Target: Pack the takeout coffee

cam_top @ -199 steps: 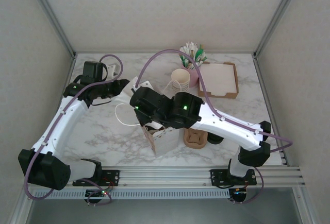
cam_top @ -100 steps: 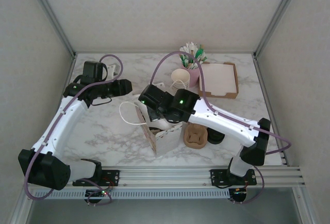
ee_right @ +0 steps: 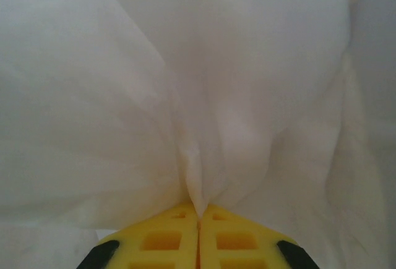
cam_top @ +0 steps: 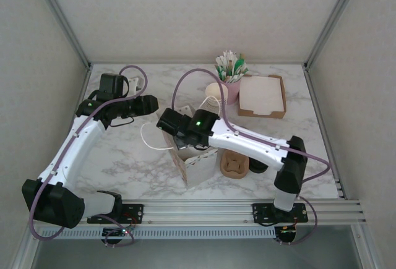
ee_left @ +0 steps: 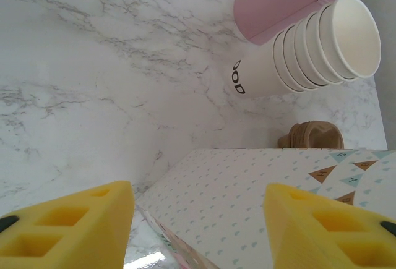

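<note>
Right gripper (ee_right: 198, 212) has swung left, seemingly pinching the white bag (cam_top: 198, 167); left gripper (ee_left: 198, 204) stays open.

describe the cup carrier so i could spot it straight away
Start at the white paper bag standing near the front middle of the marble table. Just to its right, lying flat on the table, is the cup carrier. It is the low brown moulded pulp piece with round hollows, unlike the square brown tray of white sheets at the back right.
</note>
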Controlling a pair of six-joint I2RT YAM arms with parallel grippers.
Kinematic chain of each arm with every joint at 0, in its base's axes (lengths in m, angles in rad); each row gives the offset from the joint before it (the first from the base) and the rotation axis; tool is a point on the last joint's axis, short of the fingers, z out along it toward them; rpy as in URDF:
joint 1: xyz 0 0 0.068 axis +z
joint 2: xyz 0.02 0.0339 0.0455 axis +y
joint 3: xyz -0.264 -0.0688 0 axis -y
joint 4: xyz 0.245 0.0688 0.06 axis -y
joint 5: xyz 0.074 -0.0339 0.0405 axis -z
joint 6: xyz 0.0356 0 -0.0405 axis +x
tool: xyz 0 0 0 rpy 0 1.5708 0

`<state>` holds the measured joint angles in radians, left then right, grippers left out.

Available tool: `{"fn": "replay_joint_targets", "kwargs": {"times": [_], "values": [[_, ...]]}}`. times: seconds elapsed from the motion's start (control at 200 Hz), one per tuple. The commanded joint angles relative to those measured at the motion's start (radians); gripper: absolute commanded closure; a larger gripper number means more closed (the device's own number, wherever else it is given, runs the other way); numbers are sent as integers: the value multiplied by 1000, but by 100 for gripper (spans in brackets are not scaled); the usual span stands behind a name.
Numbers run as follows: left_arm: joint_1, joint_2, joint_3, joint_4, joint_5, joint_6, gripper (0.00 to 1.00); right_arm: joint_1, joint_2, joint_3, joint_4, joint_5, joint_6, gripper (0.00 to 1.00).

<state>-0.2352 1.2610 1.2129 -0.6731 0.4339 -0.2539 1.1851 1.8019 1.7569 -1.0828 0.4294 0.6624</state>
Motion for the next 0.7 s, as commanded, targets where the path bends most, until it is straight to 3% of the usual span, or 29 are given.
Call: {"fn": "replay_joint_targets", "kwargs": {"times": [0.0,0.07,0.255,0.42,0.606,0.696], "values": [[-10,-28,-6,-1,-17,14,42,-3,1,23,-11,33,-25,90],[-10,-32,-7,1,-23,13,42,-2,-19,29,4,39,-43,85],[-10,-40,-12,9,-35,12,39,1,-127,30,62,49,-100,53],[-10,-62,-29,37,-44,7,32,8,-212,68,41,90,-135,37],[-9,-104,-64,89,-79,-5,26,21,-382,2,162,179,-270,33],[-7,-140,-97,138,-135,-31,21,21,-496,-100,282,306,-355,31]]}}
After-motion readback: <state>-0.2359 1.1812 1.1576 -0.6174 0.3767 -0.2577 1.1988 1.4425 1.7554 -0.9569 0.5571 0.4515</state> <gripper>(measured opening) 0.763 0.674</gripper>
